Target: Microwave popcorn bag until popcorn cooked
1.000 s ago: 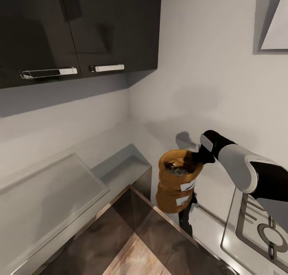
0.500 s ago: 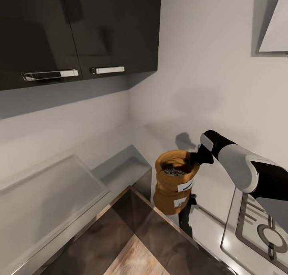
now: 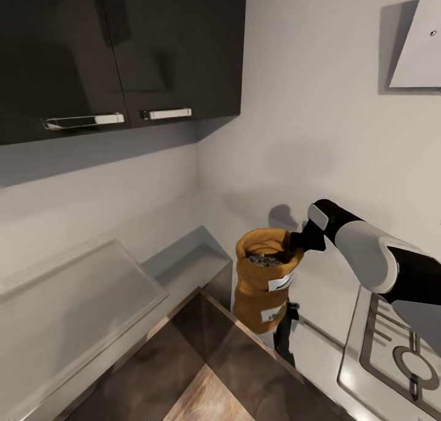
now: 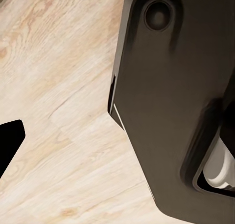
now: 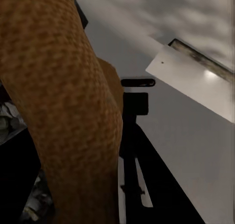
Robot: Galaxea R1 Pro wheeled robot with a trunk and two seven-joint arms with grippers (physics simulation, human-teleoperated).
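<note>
The popcorn bag (image 3: 264, 286), a tan-brown sack with white labels, hangs in the air above the countertop's (image 3: 187, 261) inner corner. My right gripper (image 3: 300, 242) is shut on its rolled rim at the right side. Dark and pale popcorn kernels (image 3: 264, 260) lie inside the bag's open mouth. In the right wrist view the bag's woven cloth (image 5: 63, 101) is very close, with some kernels (image 5: 10, 119) beside it. In the left wrist view one black fingertip (image 4: 10, 145) of my left gripper shows over a light wood floor, with nothing held. The microwave is out of view.
Dark wall cabinets (image 3: 122, 41) with steel handles hang above the grey worktop. A steel gas hob (image 3: 398, 353) lies at the lower right, under a pale range hood (image 3: 419, 41). A thin black reflection of my right gripper shows below the bag. My own dark base (image 4: 176, 101) shows in the left wrist view.
The bag has straightened from a tilt and risen a little with my right gripper. The head camera has shifted slightly, so the cabinets and hood sit differently.
</note>
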